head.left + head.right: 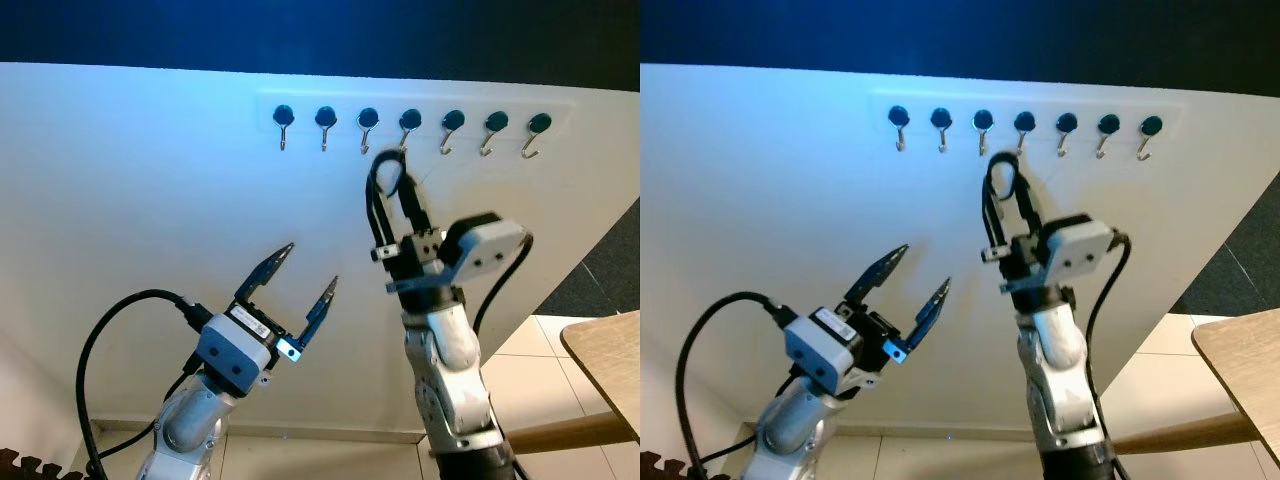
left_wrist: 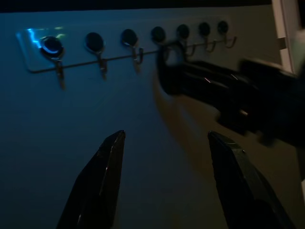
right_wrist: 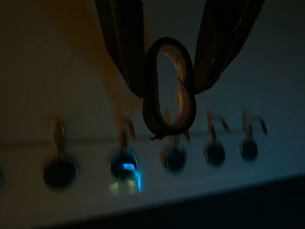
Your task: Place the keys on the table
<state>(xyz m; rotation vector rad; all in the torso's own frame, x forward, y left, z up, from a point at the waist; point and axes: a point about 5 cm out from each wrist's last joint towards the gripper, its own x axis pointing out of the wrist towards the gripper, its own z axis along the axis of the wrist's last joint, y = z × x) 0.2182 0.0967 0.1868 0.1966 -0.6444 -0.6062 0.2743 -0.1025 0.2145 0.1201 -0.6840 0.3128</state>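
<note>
Keys: none clearly visible; what shows is a dark loop, likely the key strap or ring, pinched between the right jaws just under the fourth hook of the hook rail. No keys are seen to hang below the loop.

Left to right: the left gripper hovers with jaws apart, holding nothing, well short of the wall and down-left of the loop. The right gripper is raised to the rail, jaws clamped on the loop.

Risks, as judged: the loop looks close to the hook tip, so pulling straight away could snag it and yank it from the jaws. The grip is on a thin flexible band, so it may slip or swing when the arm turns. A dropped loop would land on the tiled floor.

Surface: a wooden surface sits far right of the right jaws, only its rounded corner showing. Room: white wall, dark band above, pale tiles below.
</note>
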